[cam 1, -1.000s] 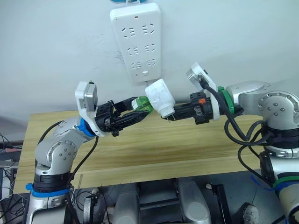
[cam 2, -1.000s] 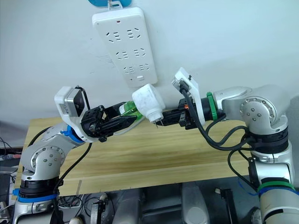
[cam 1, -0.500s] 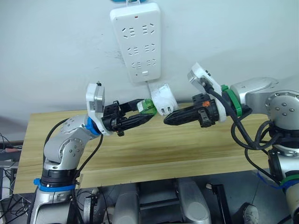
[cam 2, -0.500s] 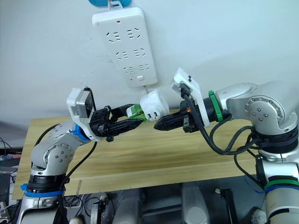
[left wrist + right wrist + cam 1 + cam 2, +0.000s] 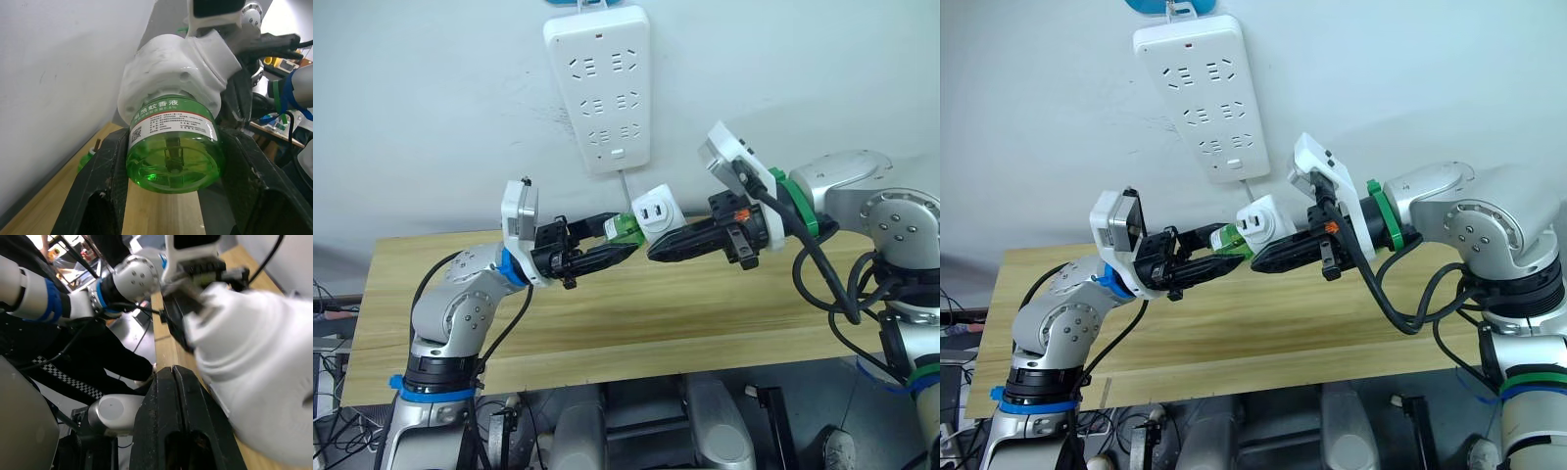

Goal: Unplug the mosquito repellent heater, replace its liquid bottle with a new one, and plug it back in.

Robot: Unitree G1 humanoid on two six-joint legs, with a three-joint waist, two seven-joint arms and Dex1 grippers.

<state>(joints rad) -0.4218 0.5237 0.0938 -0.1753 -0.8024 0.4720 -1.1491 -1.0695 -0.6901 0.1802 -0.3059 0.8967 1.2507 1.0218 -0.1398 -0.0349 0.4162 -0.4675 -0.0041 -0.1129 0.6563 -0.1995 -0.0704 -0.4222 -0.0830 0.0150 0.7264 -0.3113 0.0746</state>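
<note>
Above the table (image 5: 705, 323), left fingers (image 5: 105, 191) clamping bottle (image 5: 172, 147), heater (image 5: 656, 209) beside clenched right fingers (image 5: 176, 416).

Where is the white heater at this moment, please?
In the left eye view the mosquito repellent heater is in the air above the wooden table, below the power strip, between the left hand and the right hand.

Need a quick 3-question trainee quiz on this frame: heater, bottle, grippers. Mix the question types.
1. True or false: the mosquito repellent heater is plugged into the power strip.
2. Which gripper clamps the green liquid bottle? A) left gripper B) right gripper C) neither
3. Fill in: the bottle's neck sits in the ____.

Key: 1 false, it is held in mid-air below the strip. 2 A. 3 heater.
</note>
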